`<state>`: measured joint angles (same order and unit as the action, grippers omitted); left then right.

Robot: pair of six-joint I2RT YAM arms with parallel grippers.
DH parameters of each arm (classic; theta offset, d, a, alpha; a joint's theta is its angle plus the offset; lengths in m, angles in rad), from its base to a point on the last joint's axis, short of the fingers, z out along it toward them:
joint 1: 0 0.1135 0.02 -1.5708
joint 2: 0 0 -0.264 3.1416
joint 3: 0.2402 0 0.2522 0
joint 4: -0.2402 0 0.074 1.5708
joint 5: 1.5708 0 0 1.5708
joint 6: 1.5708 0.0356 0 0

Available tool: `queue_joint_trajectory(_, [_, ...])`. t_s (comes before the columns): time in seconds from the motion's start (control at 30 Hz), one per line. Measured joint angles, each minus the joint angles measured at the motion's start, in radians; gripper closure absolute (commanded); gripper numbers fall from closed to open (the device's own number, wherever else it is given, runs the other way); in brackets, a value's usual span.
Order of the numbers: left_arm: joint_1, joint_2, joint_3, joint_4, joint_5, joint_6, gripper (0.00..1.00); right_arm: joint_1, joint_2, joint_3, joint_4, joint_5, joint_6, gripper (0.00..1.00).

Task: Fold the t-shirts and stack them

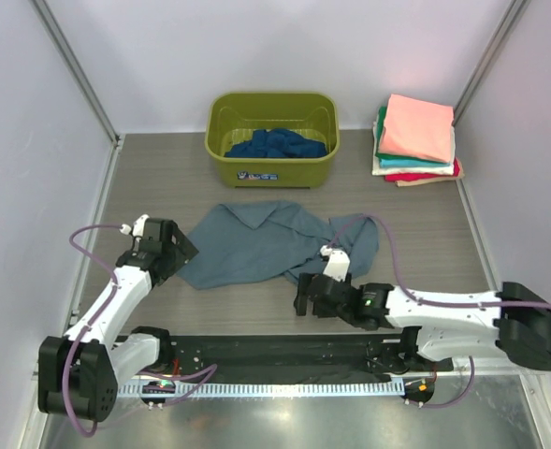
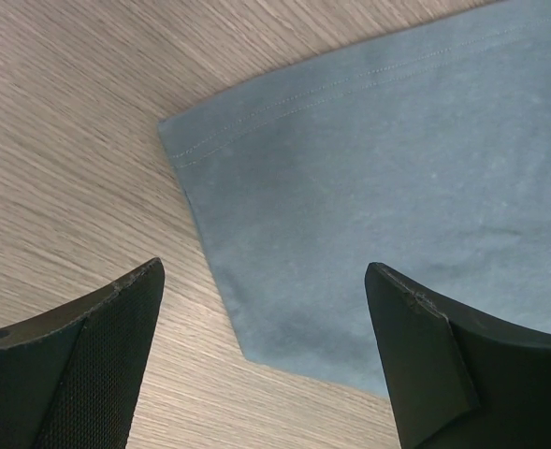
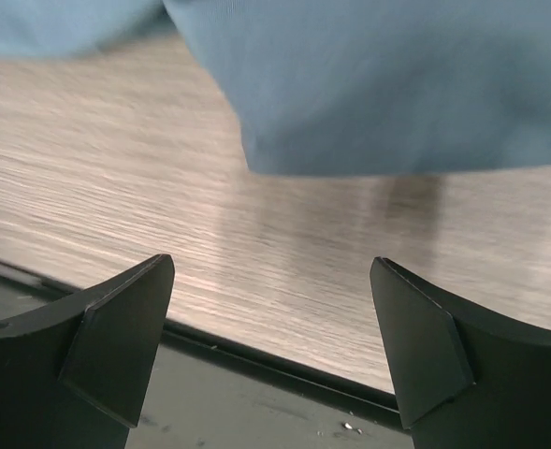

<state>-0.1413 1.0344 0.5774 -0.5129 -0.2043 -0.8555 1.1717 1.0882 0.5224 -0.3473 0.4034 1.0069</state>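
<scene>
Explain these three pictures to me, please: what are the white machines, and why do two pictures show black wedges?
The white machines are two robot arms bolted to the table, seen from above. Each wrist carries a camera; the black wedges are that arm's own fingers. The left gripper and the right gripper are both open and hold nothing. Between them lies a crumpled grey-blue t-shirt. Behind it, an olive-green tub holds a navy t-shirt, and beside the tub sits a stack of folded shirts, salmon pink on top.

White-shelled arms with black joints and bases; purple cables loop alongside; wedge-shaped matte black fingers (image 2: 88,355), one mesh-textured.
</scene>
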Motion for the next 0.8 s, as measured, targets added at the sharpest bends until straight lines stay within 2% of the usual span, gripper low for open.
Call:
queue_joint_trajectory(0.17, [0.005,-0.019,-0.003,0.014,-0.014,-0.001,0.11,0.058,0.205,0.052,0.011,0.066,0.033,0.04])
queue_joint_trajectory(0.37, [0.007,-0.031,-0.013,0.042,-0.023,-0.002,0.12,0.034,0.298,0.111,0.032,0.164,0.026,0.05])
queue_joint_trajectory(0.47, [0.011,-0.021,-0.031,0.065,-0.021,-0.003,0.14,-0.005,0.348,0.135,0.040,0.194,0.001,0.12])
queue_joint_trajectory(0.53, [0.014,0.008,-0.040,0.082,-0.018,-0.007,0.15,-0.031,0.381,0.150,0.050,0.212,-0.024,0.28])
queue_joint_trajectory(0.57, [0.016,0.026,-0.044,0.092,-0.013,-0.009,0.20,-0.042,0.392,0.156,0.057,0.216,-0.037,0.36])
queue_joint_trajectory(0.6, [0.017,0.048,-0.047,0.104,-0.007,-0.010,0.24,-0.054,0.401,0.160,0.067,0.220,-0.052,0.48])
queue_joint_trajectory(0.63, [0.018,0.070,-0.050,0.116,-0.002,-0.013,0.30,-0.063,0.407,0.161,0.079,0.222,-0.067,0.54])
queue_joint_trajectory(0.67, [0.019,0.098,-0.051,0.125,0.006,-0.015,0.44,-0.071,0.407,0.161,0.087,0.219,-0.075,0.60])
queue_joint_trajectory(0.7, [0.019,0.119,-0.051,0.135,0.012,-0.022,0.53,-0.077,0.407,0.161,0.097,0.217,-0.085,0.70])
queue_joint_trajectory(0.73, [0.019,0.138,-0.051,0.143,0.015,-0.020,0.72,-0.084,0.405,0.161,0.106,0.216,-0.098,0.75])
queue_joint_trajectory(0.77, [0.019,0.158,-0.050,0.153,0.022,-0.027,0.84,-0.089,0.401,0.161,0.110,0.216,-0.106,0.80])
queue_joint_trajectory(0.8, [0.019,0.178,-0.050,0.166,0.025,-0.022,0.98,-0.095,0.392,0.160,0.112,0.215,-0.119,0.90])
